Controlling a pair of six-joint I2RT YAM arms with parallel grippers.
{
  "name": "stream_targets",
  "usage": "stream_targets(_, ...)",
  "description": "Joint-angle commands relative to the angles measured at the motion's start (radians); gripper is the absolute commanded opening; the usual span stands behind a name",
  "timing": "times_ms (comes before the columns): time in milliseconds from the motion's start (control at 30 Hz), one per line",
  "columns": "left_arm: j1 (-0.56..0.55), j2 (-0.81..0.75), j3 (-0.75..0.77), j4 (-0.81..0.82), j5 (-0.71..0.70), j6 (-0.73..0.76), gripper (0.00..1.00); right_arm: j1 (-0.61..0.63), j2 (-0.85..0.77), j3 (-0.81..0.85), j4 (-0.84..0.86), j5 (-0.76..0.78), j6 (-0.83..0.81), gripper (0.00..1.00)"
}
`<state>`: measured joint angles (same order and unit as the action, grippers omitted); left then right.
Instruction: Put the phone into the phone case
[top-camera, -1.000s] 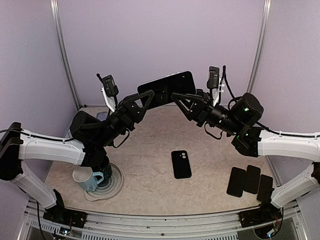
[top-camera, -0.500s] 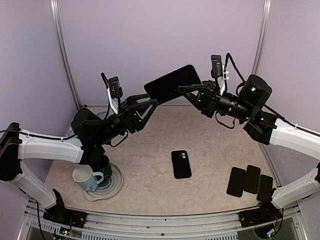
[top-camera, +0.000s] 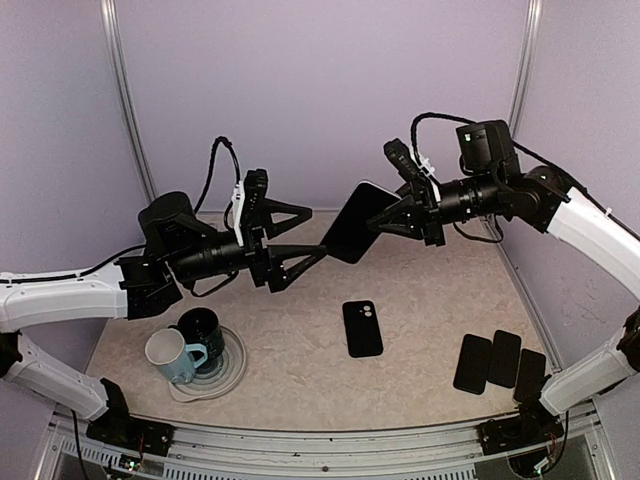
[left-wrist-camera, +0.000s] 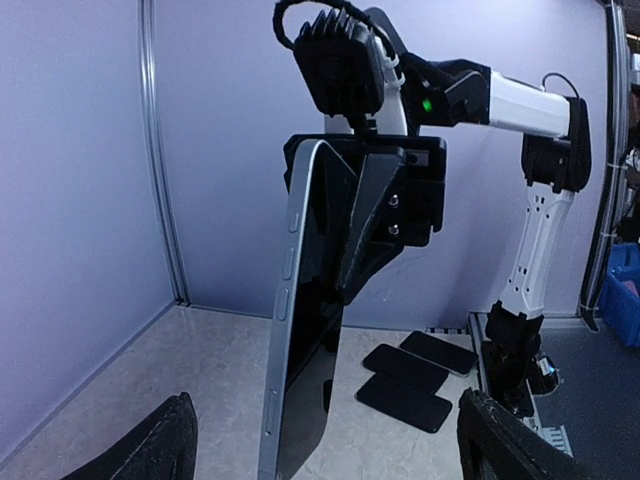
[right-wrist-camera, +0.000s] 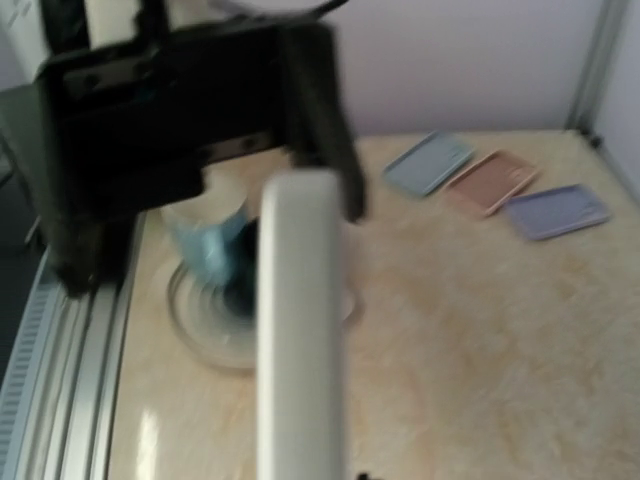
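Black phone (top-camera: 355, 222) in right end effector (top-camera: 386, 220), aloft

1. Robot arms: two, namely the left arm (top-camera: 70, 295) and the right arm (top-camera: 590, 225).
2. Grippers: two, namely the left gripper (top-camera: 315, 235) and the right gripper (top-camera: 388, 218).
3. Phone (top-camera: 352, 225): one.
4. Black phone case (top-camera: 362, 328) with a camera cut-out: one.
5. Dark phone-sized slabs: three, noted as the first slab (top-camera: 473, 362), the second slab (top-camera: 503, 358) and the third slab (top-camera: 529, 374).
6. Pastel flat cases, recorded in the right wrist view only: three, being one light blue (right-wrist-camera: 428, 163), one tan (right-wrist-camera: 491, 180) and one lilac (right-wrist-camera: 556, 211).
7. Mugs: two, being one pale mug (top-camera: 168, 354) and one dark mug (top-camera: 204, 327).
8. Round tray (top-camera: 235, 375): one.
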<state>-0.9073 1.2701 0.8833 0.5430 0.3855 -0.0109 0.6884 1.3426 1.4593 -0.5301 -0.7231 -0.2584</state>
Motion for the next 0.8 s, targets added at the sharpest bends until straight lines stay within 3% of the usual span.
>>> stream_targets(0,-0.008,0.053,0.066,-0.151,-0.018,0.118,0.85,0.023,0.014,0.035,-0.083,-0.075,-0.158,0.00)
stream_targets(67,0.005,0.075,0.078,-0.152,-0.048,0.104,0.76,0.024,0.038,0.059,-0.102,-0.093,-0.165,0.00)
stream_targets(333,0.009,0.148,0.139,-0.176,0.105,0.042,0.55,0.057,0.124,0.144,-0.196,-0.113,-0.201,0.00)
stream_targets(400,0.005,0.165,0.150,-0.193,0.118,0.039,0.41,0.059,0.129,0.147,-0.190,-0.115,-0.209,0.00)
stream_targets(500,0.005,0.172,0.140,-0.190,0.093,0.028,0.02,0.059,0.140,0.143,-0.180,-0.109,-0.208,0.00)
stream_targets(600,0.005,0.154,0.104,-0.134,0.067,0.002,0.00,0.060,0.128,0.113,-0.124,-0.096,-0.165,0.00)
stream_targets(633,0.007,0.139,0.085,-0.095,0.058,-0.026,0.00,0.060,0.113,0.085,-0.079,-0.090,-0.134,0.13)
stream_targets(700,0.010,0.115,0.028,0.036,0.047,-0.094,0.00,0.057,0.064,-0.028,0.101,-0.095,-0.031,0.58)
stream_targets(767,0.013,0.092,-0.035,0.191,0.054,-0.163,0.00,0.053,0.012,-0.184,0.346,-0.123,0.100,0.76)
